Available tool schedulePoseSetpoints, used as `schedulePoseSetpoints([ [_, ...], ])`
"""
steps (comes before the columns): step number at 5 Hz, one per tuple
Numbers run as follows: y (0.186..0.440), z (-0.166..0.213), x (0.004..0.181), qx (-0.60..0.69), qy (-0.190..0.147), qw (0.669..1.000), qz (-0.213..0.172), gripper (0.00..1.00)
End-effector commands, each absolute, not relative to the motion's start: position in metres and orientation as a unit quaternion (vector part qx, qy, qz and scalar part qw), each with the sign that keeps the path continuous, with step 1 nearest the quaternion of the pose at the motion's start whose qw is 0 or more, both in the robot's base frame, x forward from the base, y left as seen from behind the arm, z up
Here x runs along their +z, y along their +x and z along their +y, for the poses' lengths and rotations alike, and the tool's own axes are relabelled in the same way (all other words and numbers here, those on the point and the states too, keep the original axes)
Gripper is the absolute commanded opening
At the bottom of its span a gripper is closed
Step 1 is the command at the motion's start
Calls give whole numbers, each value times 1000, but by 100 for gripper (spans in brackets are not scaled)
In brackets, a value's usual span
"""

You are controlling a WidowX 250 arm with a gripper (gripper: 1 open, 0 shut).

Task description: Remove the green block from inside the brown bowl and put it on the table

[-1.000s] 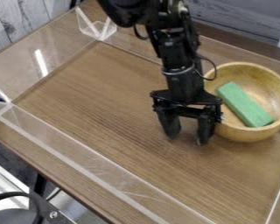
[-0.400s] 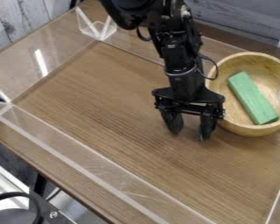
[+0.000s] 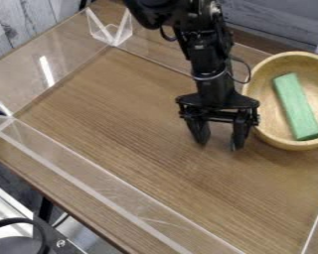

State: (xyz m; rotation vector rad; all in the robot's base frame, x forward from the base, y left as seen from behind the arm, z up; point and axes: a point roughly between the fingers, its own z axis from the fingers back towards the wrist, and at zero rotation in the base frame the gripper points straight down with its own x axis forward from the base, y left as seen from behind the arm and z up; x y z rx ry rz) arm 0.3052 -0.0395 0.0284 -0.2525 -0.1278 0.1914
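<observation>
The black gripper (image 3: pixel 219 131) is hanging with its jaws spread wide and holding nothing, fingertips pointing steeply down toward the wood-grain table (image 3: pixel 108 119) just beside the left outer wall of the brown bowl (image 3: pixel 261 134). The green block (image 3: pixel 298 104) is lying inside the bowl, resting along its inner slope with one end up near the far rim, well clear of the fingers. The risk here is judged to be the bowl's thick wall: the nearer finger is sitting so close to the rim that a sideways move toward the block without lifting first would likely shove or tip the bowl, sliding it against the clear acrylic wall (image 3: pixel 69 159). The block is also lying slanted, so a badly aligned pinch could squeeze it out.
</observation>
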Motion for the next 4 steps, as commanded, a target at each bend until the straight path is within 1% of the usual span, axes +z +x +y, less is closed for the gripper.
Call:
schedulePoseSetpoints([
  [1,318,-46,43,67,-123,986,-95,100],
  [2,318,-49,42,40,-115,988,-96,100],
  [4,323,-48,39,43,-96,989,-101,100],
])
